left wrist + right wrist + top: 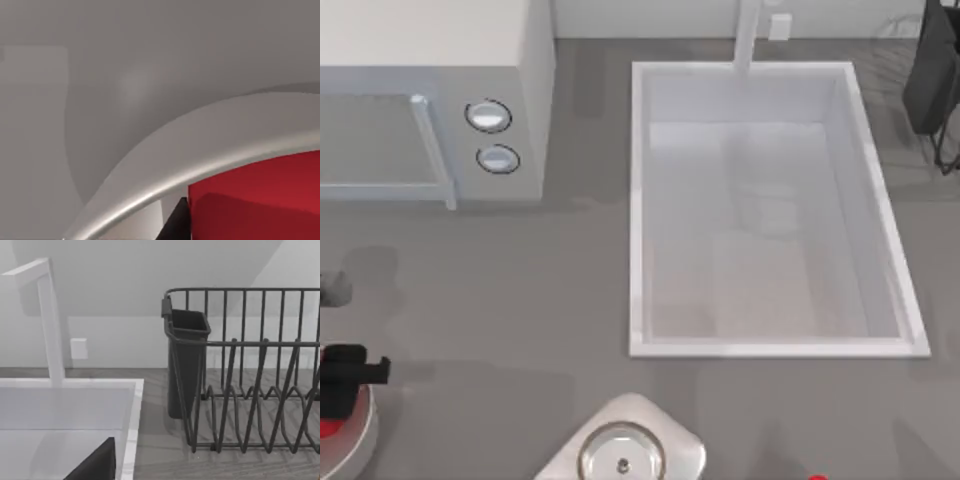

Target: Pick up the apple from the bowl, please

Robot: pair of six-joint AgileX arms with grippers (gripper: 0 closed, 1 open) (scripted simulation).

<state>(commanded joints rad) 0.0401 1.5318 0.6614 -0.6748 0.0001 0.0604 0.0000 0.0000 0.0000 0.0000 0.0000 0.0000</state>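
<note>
A: Left pincer (345, 385)? Hangs at the lower left of the top view, right over the bowl (358, 440), at the frame's left edge.

B: Apart, together, or clamped on something?

A: Cannot tell. Looks like a black block from above, and comes too close in the left wrist view to judge.

B: And the apple (328, 428)?

A: Lies inside the bowl, under the pincer. Peeks out as a red patch at the far lower left of the top view, just below the black block. Shows large and glossy red in the left wrist view (260, 200), with the thick pale rim of the bowl (200, 150) curving round it and a dark part of the pincer right against its side.

B: Lifted or resting?

A: Hard to say; sits within the rim at any rate.

B: Right arm (932, 75)?

A: Out of the top view, facing the dish rack (250, 375). No telling how its pincer stands.

B: Around them on the worktop (520, 290)?

A: Grey surface. Microwave (430, 100) at the upper left, white sink (640, 220) from centre to right with the faucet (750, 35) at its top edge, and a shiny metal ring on a pale angular base (623, 455) at the bottom centre, well apart from the bowl.
</note>
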